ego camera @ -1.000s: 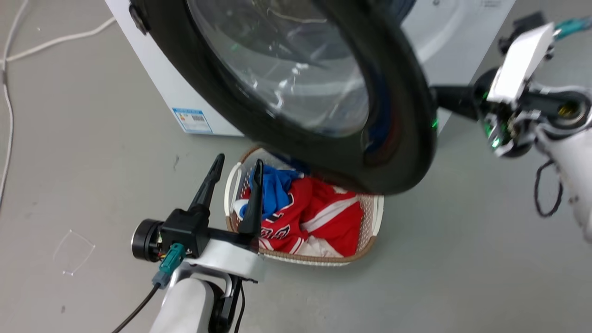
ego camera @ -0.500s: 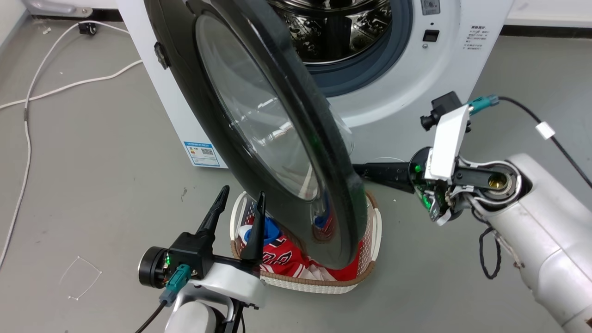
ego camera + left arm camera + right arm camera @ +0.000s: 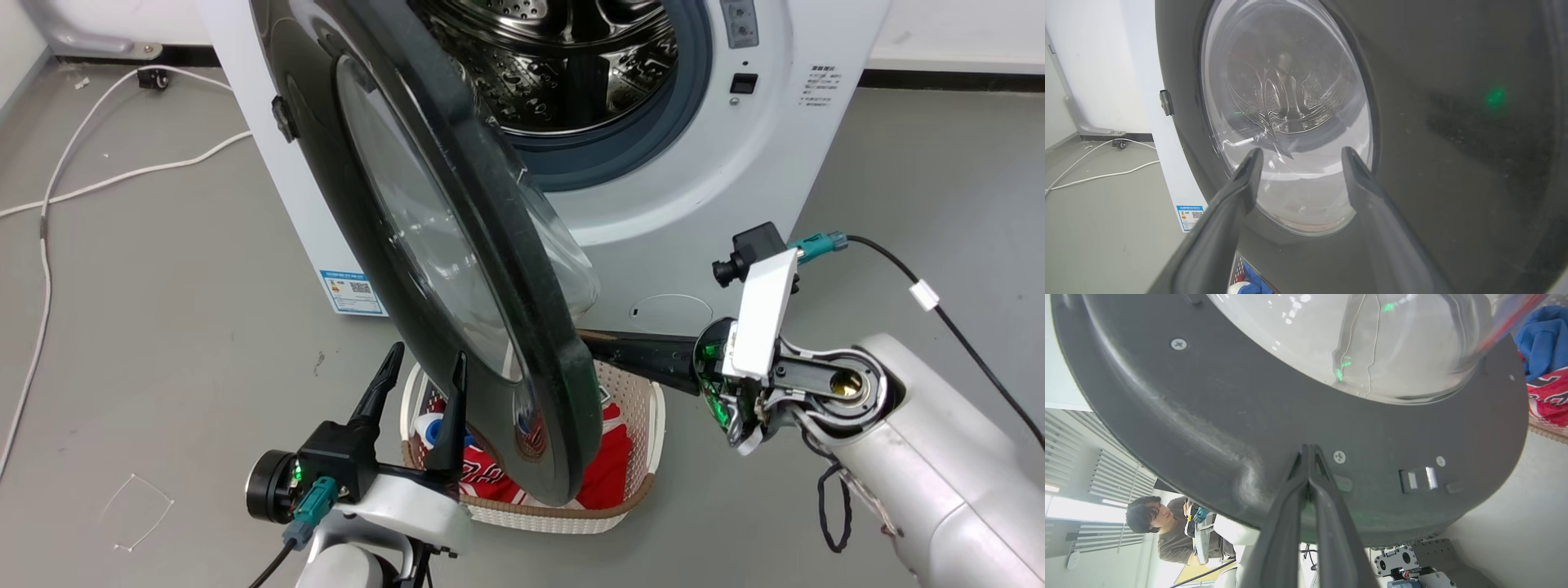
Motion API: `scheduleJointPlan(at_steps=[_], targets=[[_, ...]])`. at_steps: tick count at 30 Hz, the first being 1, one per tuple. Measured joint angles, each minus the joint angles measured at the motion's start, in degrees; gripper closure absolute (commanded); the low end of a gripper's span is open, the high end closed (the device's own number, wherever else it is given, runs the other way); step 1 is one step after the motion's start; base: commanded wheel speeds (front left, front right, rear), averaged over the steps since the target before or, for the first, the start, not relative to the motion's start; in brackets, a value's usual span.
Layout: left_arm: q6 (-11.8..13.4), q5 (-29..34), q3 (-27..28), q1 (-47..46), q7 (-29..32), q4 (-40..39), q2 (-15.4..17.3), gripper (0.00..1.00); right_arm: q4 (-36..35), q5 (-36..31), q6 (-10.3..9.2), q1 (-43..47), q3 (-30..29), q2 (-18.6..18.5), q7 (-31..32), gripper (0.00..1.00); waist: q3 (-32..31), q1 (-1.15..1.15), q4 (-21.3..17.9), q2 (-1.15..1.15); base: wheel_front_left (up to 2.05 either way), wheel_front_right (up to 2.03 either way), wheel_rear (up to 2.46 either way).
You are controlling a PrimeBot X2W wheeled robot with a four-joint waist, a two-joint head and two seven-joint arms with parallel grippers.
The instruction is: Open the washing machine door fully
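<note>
Head view: washing machine door [image 3: 424, 245] stands partly open, edge-on, above the laundry basket [image 3: 653, 425]; drum [image 3: 563, 73] exposed. Right wrist view: right gripper [image 3: 1308, 448] fingers pressed together, tips at the door's inner rim. Left wrist view: left gripper [image 3: 1301, 151] spread wide, empty, facing the outer glass.
</note>
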Motion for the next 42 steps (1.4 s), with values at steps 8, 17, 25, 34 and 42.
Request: scheduleJointPlan(at_steps=[8, 17, 25, 34, 42], targets=[[0.33, -0.19, 0.22, 0.65, 0.00, 0.70, -0.01, 0.00, -3.90, -7.02, 0.01, 2.42, -4.24, -0.88, -13.76, 1.00, -1.20, 0.00, -0.95, 0.00, 0.00, 0.00, 0.00], [0.51, -0.49, 1.62, 2.55, 0.00, 2.15, 0.00, 0.00, -7.89, -19.82, 0.01, 11.57, -9.76, -5.81, -40.00, 1.00, -3.05, 0.00, -2.14, 0.00, 0.00, 0.00, 0.00], [0.73, 0.12, 3.42, 2.82, 0.00, 2.11, 0.32, 0.00, -9.75, -27.62, 0.01, 24.36, -15.58, -8.08, -53.22, 0.00, -3.00, 0.00, -3.41, 0.00, 0.00, 0.00, 0.00], [1.02, 1.04, 5.23, 2.96, 0.00, 1.05, 0.66, 0.00, -8.02, -55.73, 0.02, 31.47, -33.21, -1.63, -53.98, 0.00, -1.96, 0.00, -5.40, 0.00, 0.00, 0.00, 0.00], [1.36, 1.99, 6.59, 2.91, 0.00, 1.01, 1.23, 0.00, -21.64, -88.44, 0.09, 37.69, -45.87, 8.66, -52.37, 0.00, -1.65, 0.00, -6.50, 0.00, 0.00, 0.00, 0.00]])
